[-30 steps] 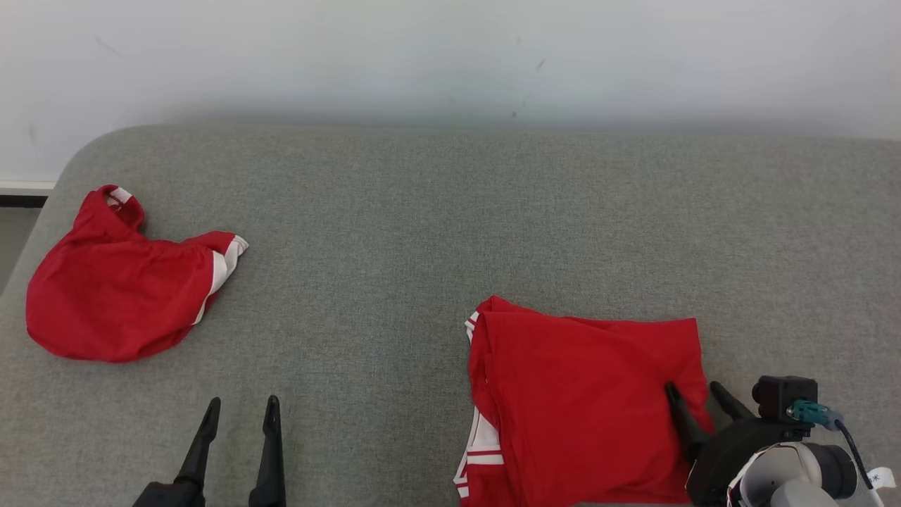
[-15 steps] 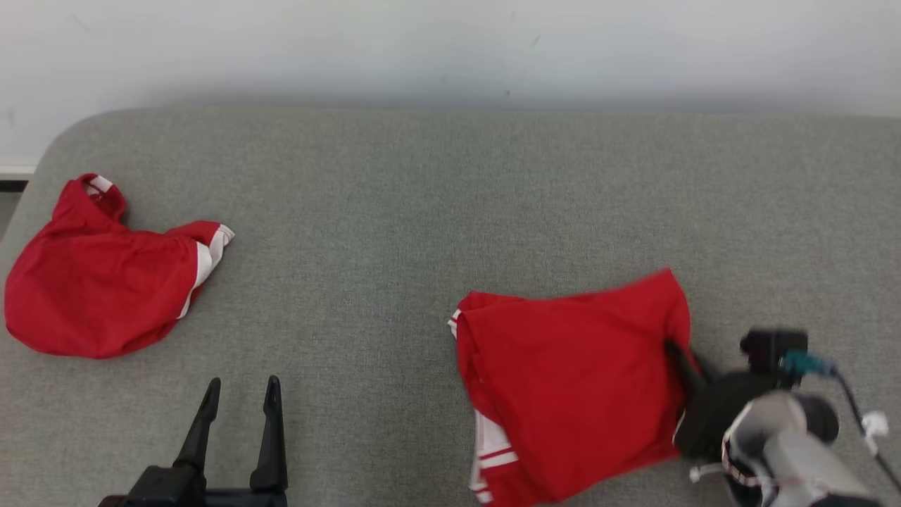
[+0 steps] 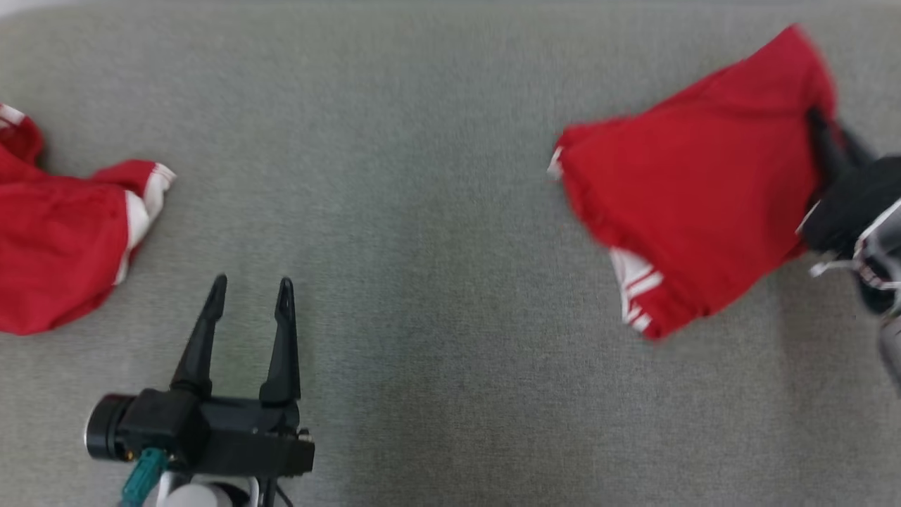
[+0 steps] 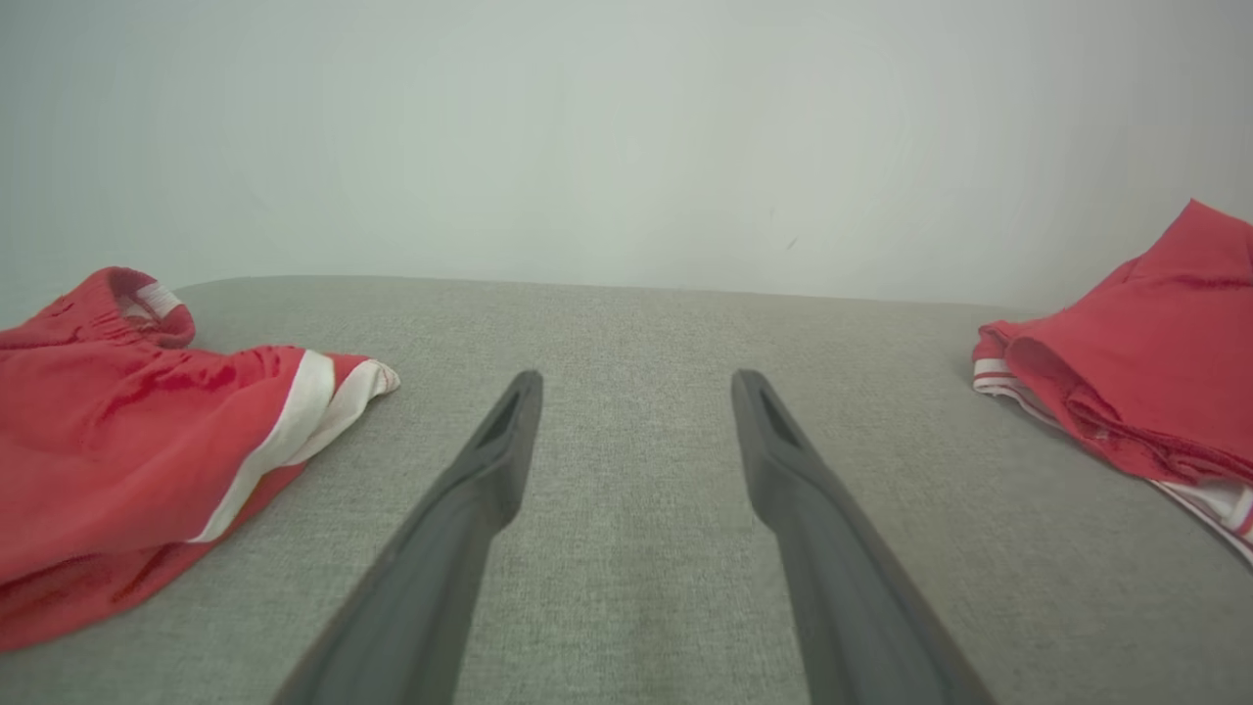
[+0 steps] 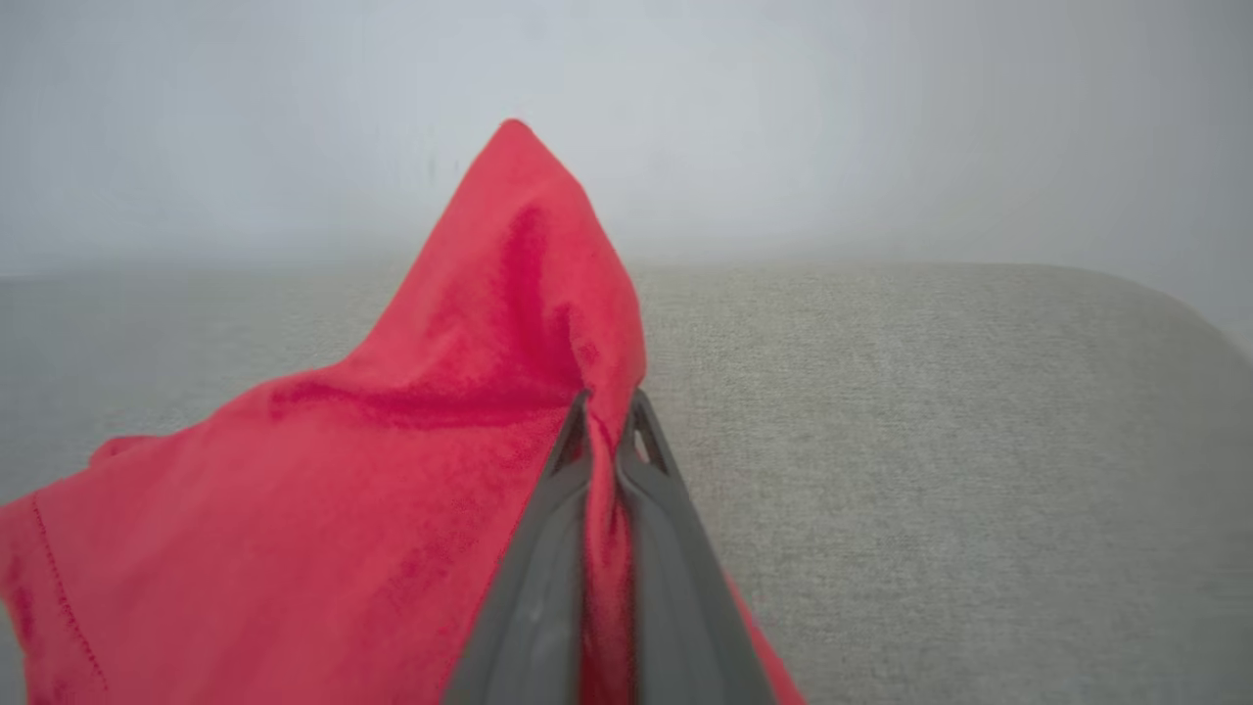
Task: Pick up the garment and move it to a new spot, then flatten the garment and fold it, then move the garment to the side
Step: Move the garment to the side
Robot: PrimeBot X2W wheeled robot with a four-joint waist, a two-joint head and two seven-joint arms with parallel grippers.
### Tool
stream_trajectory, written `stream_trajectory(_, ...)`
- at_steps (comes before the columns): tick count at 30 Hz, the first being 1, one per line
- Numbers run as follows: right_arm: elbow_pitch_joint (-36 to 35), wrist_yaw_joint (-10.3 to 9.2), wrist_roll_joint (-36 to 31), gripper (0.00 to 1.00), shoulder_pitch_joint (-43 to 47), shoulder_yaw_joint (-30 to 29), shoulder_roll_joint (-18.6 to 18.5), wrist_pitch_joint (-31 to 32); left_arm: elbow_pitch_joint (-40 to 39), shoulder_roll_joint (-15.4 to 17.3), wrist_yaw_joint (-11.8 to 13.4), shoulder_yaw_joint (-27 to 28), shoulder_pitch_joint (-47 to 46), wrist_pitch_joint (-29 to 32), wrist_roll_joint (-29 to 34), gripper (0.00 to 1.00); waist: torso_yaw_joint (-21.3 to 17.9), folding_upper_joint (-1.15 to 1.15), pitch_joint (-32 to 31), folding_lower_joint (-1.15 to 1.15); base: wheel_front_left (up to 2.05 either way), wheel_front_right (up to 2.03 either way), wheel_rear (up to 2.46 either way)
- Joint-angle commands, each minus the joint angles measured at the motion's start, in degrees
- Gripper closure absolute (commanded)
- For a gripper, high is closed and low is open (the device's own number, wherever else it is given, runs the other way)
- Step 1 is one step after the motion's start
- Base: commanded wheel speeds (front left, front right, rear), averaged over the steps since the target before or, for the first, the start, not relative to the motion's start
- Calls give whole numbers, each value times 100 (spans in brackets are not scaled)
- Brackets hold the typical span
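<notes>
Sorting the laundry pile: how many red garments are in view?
2. A crumpled garment lies at the left of the grey surface; a folded garment is pinched in the right gripper.

**What else lies in view**

A grey woven cushion (image 3: 436, 282) spreads wide and flat. At the cushion's left edge lies a crumpled red shirt (image 3: 56, 246), its white-banded cuff (image 3: 144, 204) pointing toward the cushion's middle. Behind the cushion's far edge rises a plain pale wall (image 4: 626, 127).
</notes>
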Motion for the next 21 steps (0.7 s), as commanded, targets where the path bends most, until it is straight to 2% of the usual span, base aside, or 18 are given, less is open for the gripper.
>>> stream_trajectory(1, 48, 3, 101, 100, -254, -11, -202, -74, -107, 48, -17, 12, -197, -19, 107, 0, -417, -1, 849, -1, 0, 0, 0)
stream_trajectory(7, 239, 3, 259, 100, -820, 24, -774, -263, -408, 314, -51, 129, -440, -19, 297, 0, -988, -1, 1404, -1, 0, 0, 0)
stream_trajectory(13, 401, 3, 375, 100, -1310, 26, -1117, -338, -695, 611, -45, 225, -368, -19, 434, 0, -1441, -1, 1733, -1, 0, 0, 0)
stream_trajectory(21, 604, 3, 339, 100, -1921, 177, -1537, -269, -890, 692, -5, 191, -291, 0, 488, 0, -1526, -1, 1878, -1, 0, 0, 0)
